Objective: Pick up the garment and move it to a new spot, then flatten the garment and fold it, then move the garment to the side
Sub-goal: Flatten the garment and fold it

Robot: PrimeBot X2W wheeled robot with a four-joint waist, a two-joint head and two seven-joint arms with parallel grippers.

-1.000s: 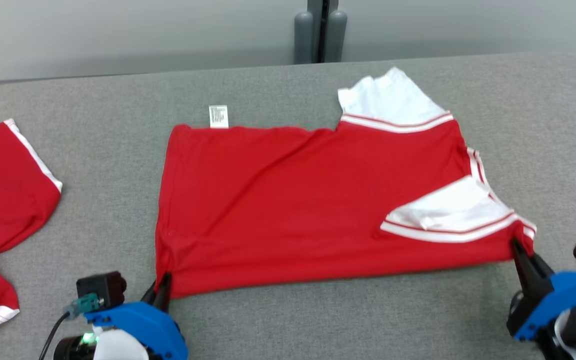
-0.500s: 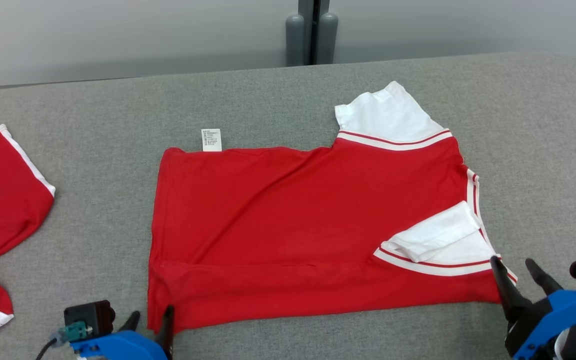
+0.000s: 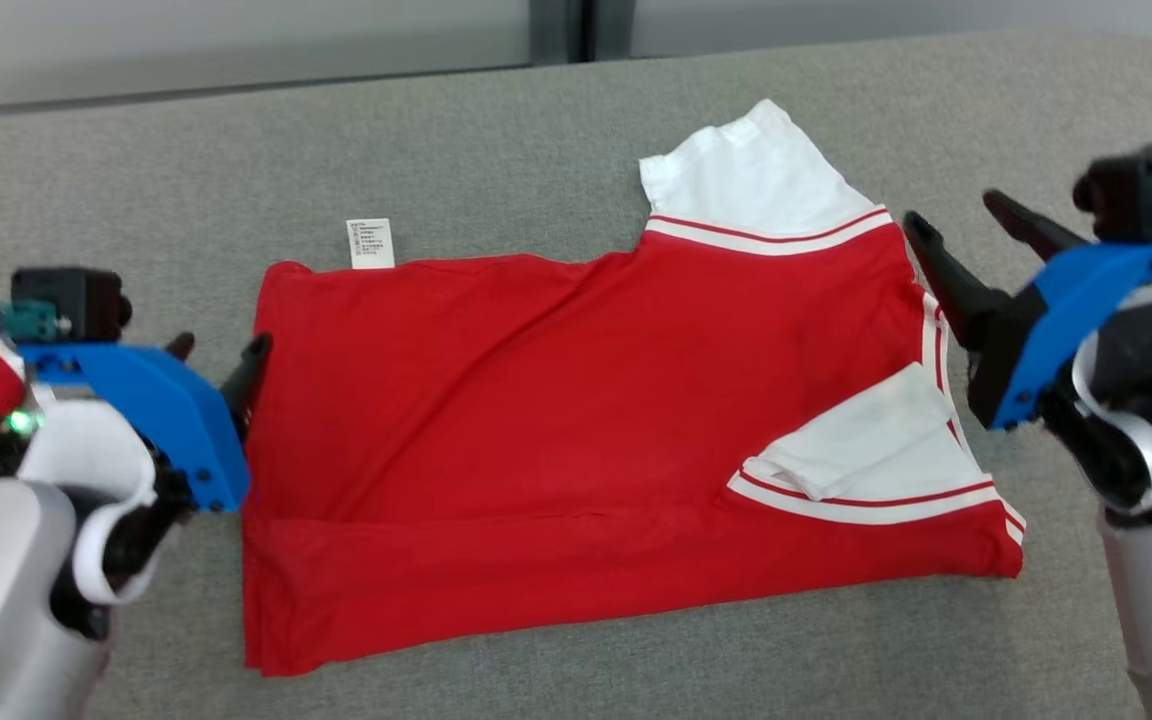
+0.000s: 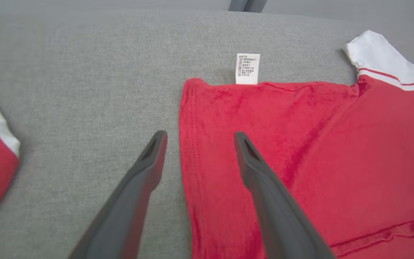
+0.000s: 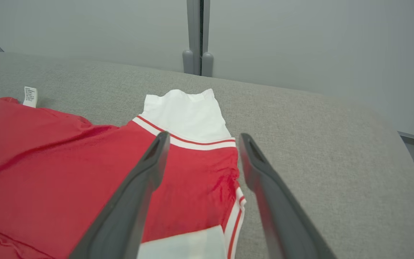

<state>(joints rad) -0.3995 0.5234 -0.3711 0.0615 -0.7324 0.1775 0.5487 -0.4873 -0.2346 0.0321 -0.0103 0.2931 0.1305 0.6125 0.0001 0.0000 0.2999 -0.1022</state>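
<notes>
Garment [image 3: 536, 420], red with white sleeves, lies spread on the grey table [image 3: 436, 140] in the head view, between the two grippers. The left gripper [image 3: 221, 347] has its jaws apart and holds nothing; the garment's edge is just beside its inner finger. The right gripper [image 3: 951, 208] is also spread and empty, with the far sleeve [image 3: 746, 170] to the left of its tips. A white label [image 3: 370, 243] sticks out at the far edge.

In the left wrist view the hem runs up between the jaws: one finger is over red cloth, the other over bare table. The label lies ahead of the tips.

In the right wrist view the jaws stand astride the garment's striped edge, and the sleeve lies just ahead of them.
</notes>
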